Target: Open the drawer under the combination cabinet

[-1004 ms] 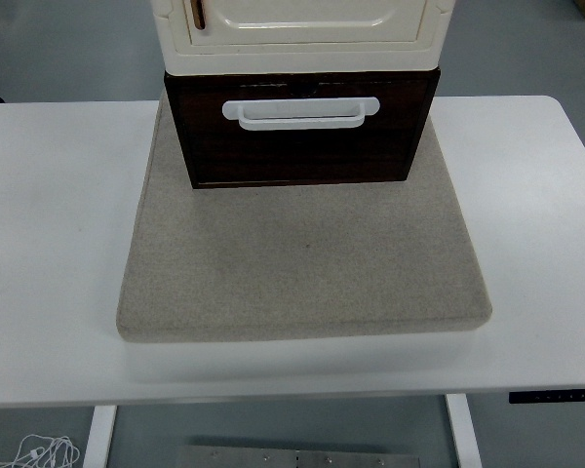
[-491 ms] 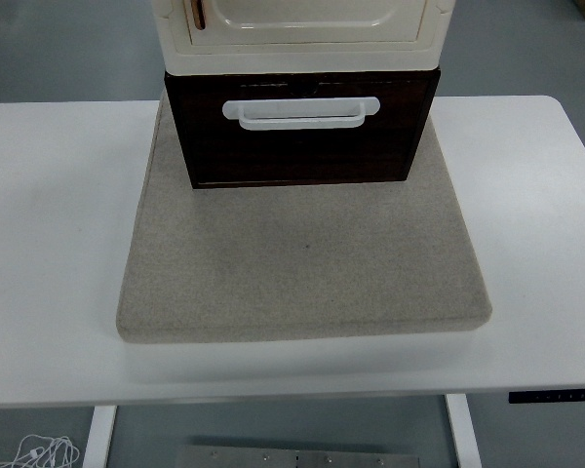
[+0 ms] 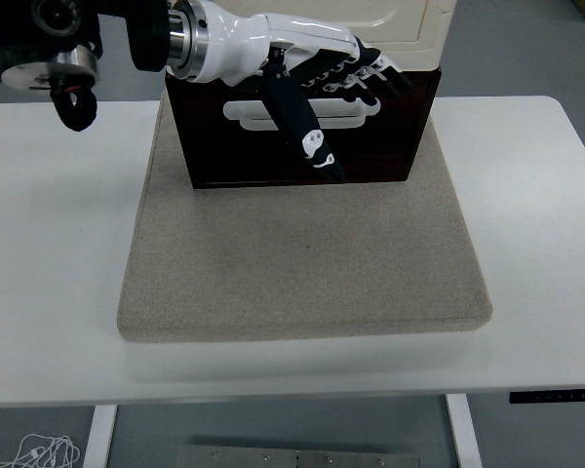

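A cream cabinet (image 3: 431, 29) stands on a dark brown drawer (image 3: 390, 136) with a white handle (image 3: 249, 117), on a grey mat (image 3: 302, 253). My left hand (image 3: 322, 88) has come in from the upper left and hovers in front of the drawer. Its fingers (image 3: 366, 73) are spread and hold nothing; the thumb (image 3: 302, 127) points down across the drawer face. The hand hides much of the handle. The right arm is out of view.
The white table (image 3: 49, 244) carries the mat. Its near edge runs along the bottom, with a control panel (image 3: 556, 395) at the right front. Cables lie on the floor at the bottom left (image 3: 39, 453).
My left arm and hand were absent before; now they have entered from the upper left and reach across the drawer front. The drawer stands as before.
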